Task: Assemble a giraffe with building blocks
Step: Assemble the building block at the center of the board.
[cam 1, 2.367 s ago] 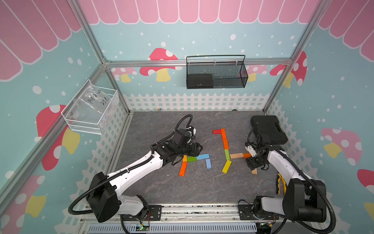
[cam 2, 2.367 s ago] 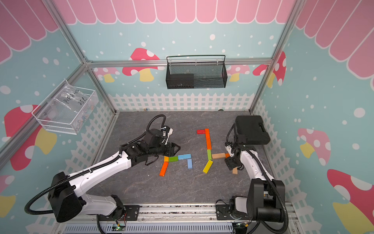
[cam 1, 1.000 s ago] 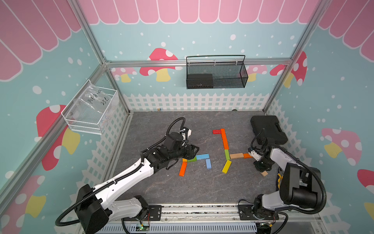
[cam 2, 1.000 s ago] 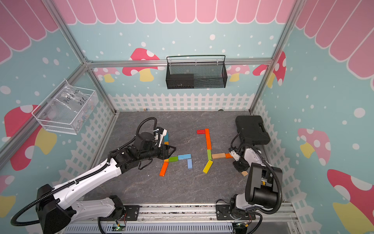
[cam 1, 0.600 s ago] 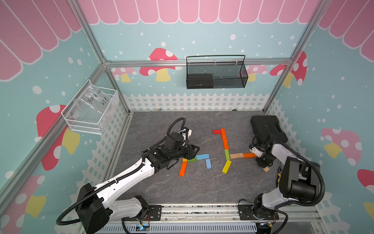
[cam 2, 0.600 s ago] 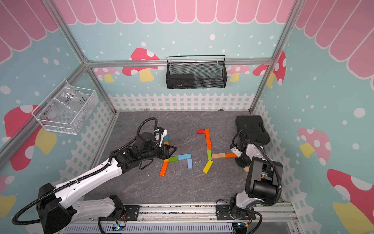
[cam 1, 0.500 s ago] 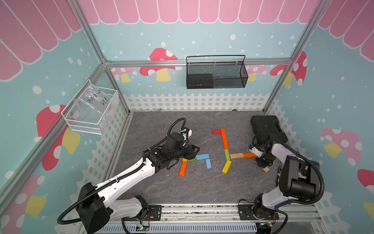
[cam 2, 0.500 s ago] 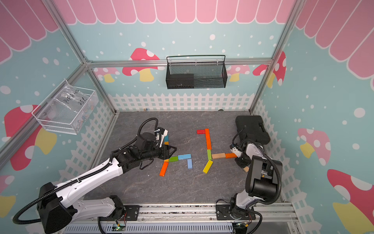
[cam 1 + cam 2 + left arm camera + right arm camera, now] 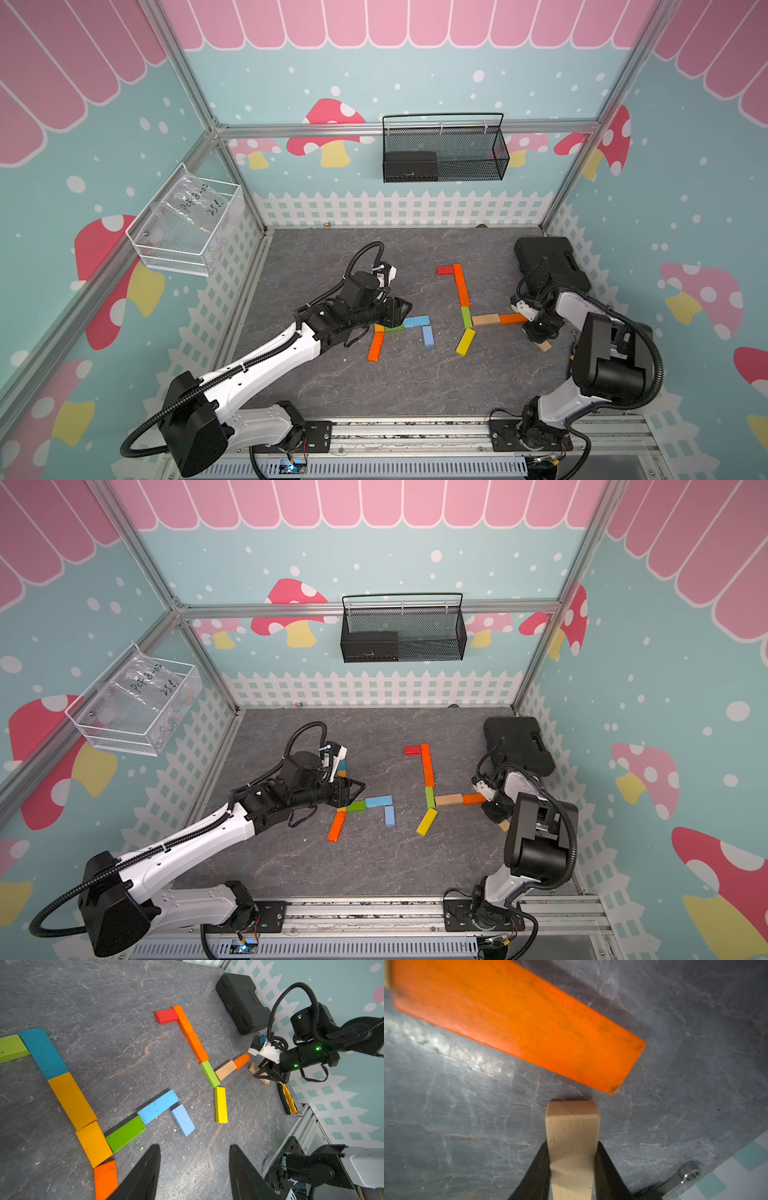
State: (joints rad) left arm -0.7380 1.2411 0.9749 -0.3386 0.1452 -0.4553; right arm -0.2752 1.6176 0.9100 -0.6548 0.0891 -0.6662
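**While right pincer (image 9: 573, 1146) clamps a tan bar (image 9: 572, 1126), left pincer (image 9: 194, 1147) hangs open**

As the right wrist cam shows, the right pincer is closed on the tan bar's two narrow side faces, w/ a finger (image 9: 537, 1167) pressed to each. The bar is level with the desk (image 9: 467, 1126), its free end near the corner of an orange bar (image 9: 512, 1022) but apart from it. Can't tell if that end touches the surface. In both top views the pair sits right of ctr, below the black case (image 9: 548, 257), and the tan bar's other end pokes out at the pincer's lower right.

The orange bar ends a row. It butts a second tan bar (image 9: 486, 320), which butts a green bar (image 9: 466, 316). Two orange bars (image 9: 464, 296) run up-frame from the green bar to a red bar (image 9: 445, 270). A yellow bar (image 9: 465, 341) slants off below.

The left pincer is approx. half open w/ nothing btw. its fingers. It hangs well above bare desk at ctr frame in the top views, just beside a 2nd group: lime bar (image 9: 394, 328), light-blue bar (image 9: 417, 321), pale-blue bar (image 9: 428, 336) and slanted orange bar (image 9: 376, 347). Its wrist cam also shows amber bars (image 9: 71, 1099) joined to the lime bar.
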